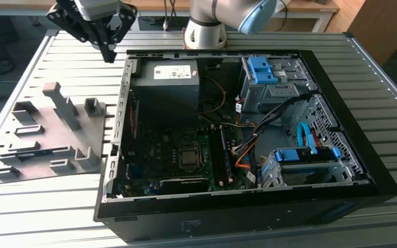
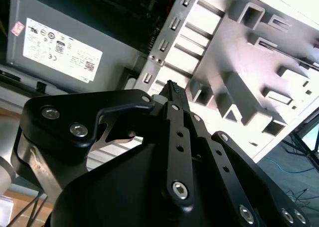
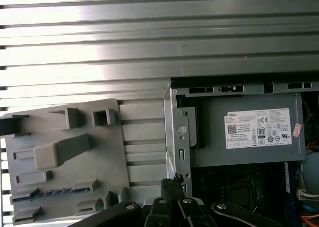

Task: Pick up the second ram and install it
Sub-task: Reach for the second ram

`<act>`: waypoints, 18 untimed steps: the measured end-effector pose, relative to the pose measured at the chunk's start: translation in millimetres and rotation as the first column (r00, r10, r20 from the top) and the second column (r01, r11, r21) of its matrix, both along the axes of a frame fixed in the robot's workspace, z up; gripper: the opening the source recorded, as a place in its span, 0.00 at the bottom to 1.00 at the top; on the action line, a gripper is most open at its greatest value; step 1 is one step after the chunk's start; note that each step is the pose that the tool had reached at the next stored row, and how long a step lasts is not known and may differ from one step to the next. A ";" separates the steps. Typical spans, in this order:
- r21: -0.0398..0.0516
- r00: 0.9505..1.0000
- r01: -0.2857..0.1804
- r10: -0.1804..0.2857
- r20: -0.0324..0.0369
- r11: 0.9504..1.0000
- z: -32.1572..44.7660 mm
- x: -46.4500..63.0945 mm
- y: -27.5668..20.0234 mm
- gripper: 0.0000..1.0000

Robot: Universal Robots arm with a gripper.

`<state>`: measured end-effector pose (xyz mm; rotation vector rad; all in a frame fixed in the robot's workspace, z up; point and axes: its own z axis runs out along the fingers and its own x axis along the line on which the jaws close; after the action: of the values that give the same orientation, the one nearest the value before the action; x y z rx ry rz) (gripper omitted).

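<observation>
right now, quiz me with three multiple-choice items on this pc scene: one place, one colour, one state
1. Where is the pincer?
A. over the CPU socket
B. over the table, outside the case, near the power supply corner
C. inside the drive bay

2. What colour are the drive brackets?
A. red
B. blue
C. yellow

3. How is the pincer?
A. wide open
B. shut on a cable
C. shut, holding nothing

Answers:
1 B: the exterior view shows it above the slatted table just beyond the case wall.
2 B: both brackets in the case are plainly blue.
3 C: the fingertips meet with nothing between them in both wrist views.
</observation>
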<state>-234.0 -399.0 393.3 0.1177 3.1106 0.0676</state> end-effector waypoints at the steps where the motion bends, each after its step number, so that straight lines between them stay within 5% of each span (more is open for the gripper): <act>1: 0.000 1.000 0.000 0.000 0.000 1.000 -0.1 -3.3 0.0 0.10; 18: 0.000 1.000 0.000 0.000 0.000 1.000 -0.1 -35.3 0.0 0.10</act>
<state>-269.3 -399.0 393.2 0.1180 3.1102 0.0677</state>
